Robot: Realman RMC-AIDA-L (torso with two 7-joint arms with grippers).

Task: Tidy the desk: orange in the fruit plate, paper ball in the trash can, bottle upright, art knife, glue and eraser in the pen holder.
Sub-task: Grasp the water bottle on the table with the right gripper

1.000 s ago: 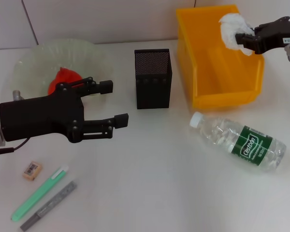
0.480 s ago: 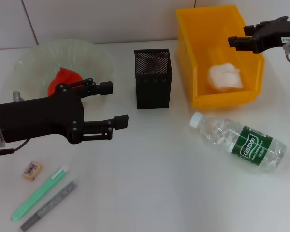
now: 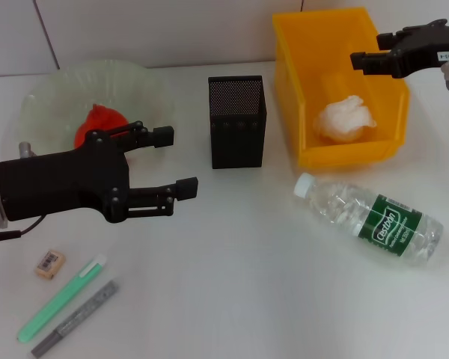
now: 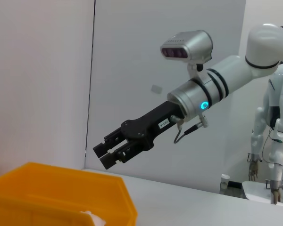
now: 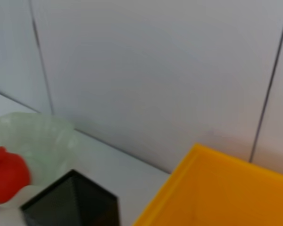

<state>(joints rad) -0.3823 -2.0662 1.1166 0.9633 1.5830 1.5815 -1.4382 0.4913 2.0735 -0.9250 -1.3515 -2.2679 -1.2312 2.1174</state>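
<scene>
The paper ball [image 3: 345, 119] has dropped from the right end effector [image 3: 364, 61], now open and empty, into the yellow bin [image 3: 311, 153]. The left end effector [image 3: 181, 161] waits open, near the plate [image 3: 56, 93]. The bottle [image 3: 370, 218] lies flat on the bench [image 3: 232, 284].

White paper ball [image 3: 345, 118] crumpled, inside yellow trash can [image 3: 299, 90]; clear bottle [image 3: 370, 218] lying sideways on desk.

Head cam overhead; wrists share bin [image 3: 337, 153].
</scene>
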